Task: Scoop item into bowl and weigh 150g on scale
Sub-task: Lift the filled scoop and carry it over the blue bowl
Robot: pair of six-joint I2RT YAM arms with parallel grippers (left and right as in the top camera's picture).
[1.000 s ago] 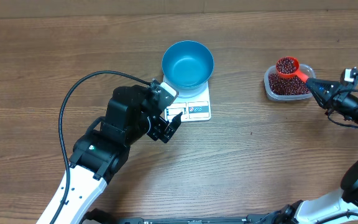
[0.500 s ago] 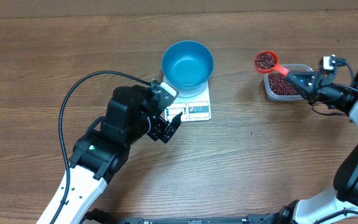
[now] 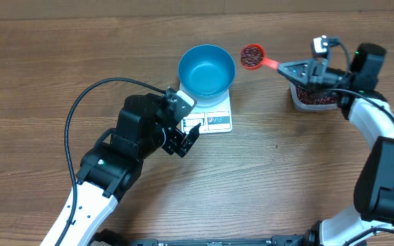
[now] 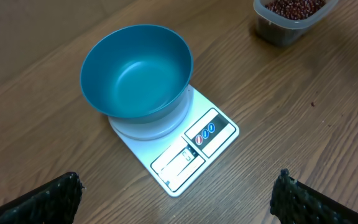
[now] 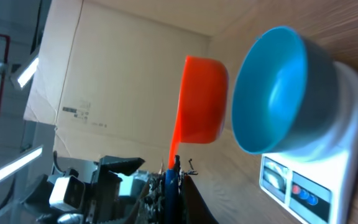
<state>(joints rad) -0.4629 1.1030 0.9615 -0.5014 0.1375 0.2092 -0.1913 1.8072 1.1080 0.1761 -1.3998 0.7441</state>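
Just right of the bowl (image 3: 206,70): my right jaws (image 3: 290,68) are clamped on the handle of the scoop (image 3: 271,64). The cup is loaded with beans (image 3: 253,55) and hangs in the air just beside the rim, not over it yet. Bowl looks empty and sits on the scale (image 3: 215,118). More beans are in the tub (image 4: 277,32), partly under my right arm in the top view.

Left jaws (image 3: 185,140) are spread wide, gripping nothing, parked near the scale's display end.

How I'd do it: keep the cup level and carry it over the bowl's middle. Then roll the wrist slowly so nothing bounces out. Don't nudge the bowl or lean on the scale.

Surface (image 3: 286,171) is brown wood grain. Cardboard sheet (image 5: 104,74) stands behind it.
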